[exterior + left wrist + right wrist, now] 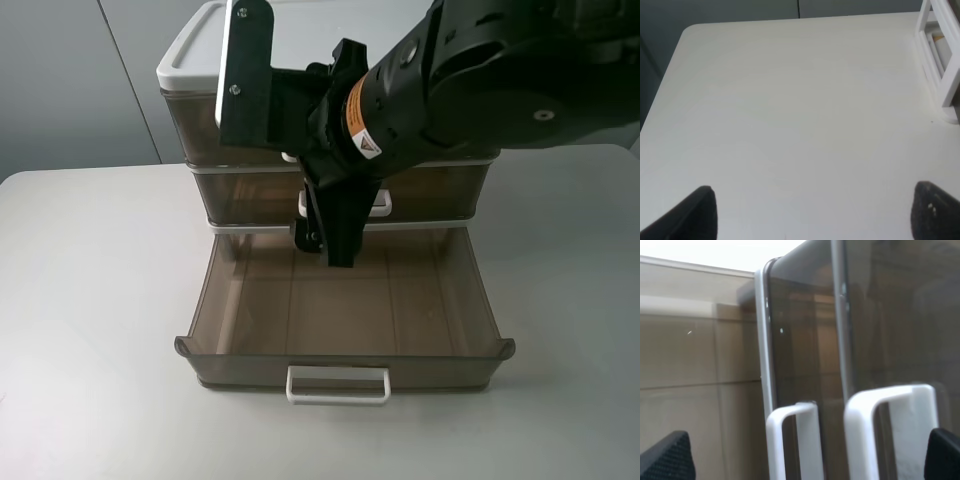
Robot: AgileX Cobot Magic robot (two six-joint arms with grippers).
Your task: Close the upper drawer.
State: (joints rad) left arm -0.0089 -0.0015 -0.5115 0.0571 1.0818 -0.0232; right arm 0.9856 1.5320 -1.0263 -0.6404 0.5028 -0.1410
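Right gripper (pixel 322 248) spread near upper drawer (pixel 195 130), bottom drawer (pixel 240 368) open

Black arm (pixel 470 70), orange warning label (pixel 358 122)

One drawer unit (pixel 200 165) stands on the single table (pixel 90 300), with one white lid (pixel 190 60) on its top. The unit holds three smoky-brown drawers: the upper drawer (pixel 195 125), one middle drawer (pixel 250 195) and one bottom drawer (pixel 340 368). From above, three white handles show on the unit's front, one bottom handle (pixel 338 398) in full, one middle handle (pixel 382 205) and one upper handle in part. The right wrist view shows two. One black arm (pixel 480 70) crosses the unit's front. Each wrist view shows two dark fingertips: two on the left gripper (pixel 812 215) and two on the right gripper (pixel 807 460), four in all.
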